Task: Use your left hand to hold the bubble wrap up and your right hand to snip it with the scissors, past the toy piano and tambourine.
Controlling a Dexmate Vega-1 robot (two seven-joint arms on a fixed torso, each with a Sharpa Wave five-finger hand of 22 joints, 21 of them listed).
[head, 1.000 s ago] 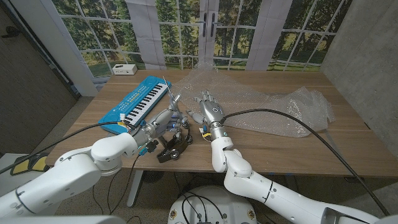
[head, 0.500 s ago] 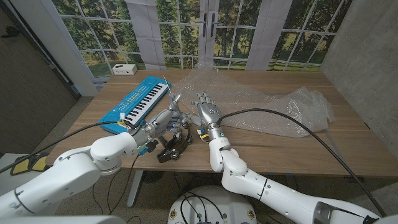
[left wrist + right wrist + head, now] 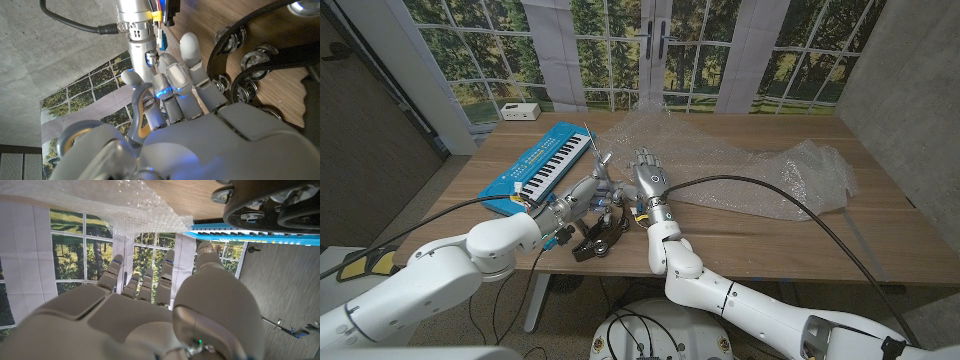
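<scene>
Head view shows only the right hand empty, left hand (image 3: 588,190) and right hand (image 3: 649,181) spread near the desk's front edge, so the right should reach back and pinch the crinkled clear bubble wrap (image 3: 750,170) firmly.

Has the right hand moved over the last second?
Yes. The right hand has shifted toward the robot's left, closer to the toy piano and the left hand.
</scene>
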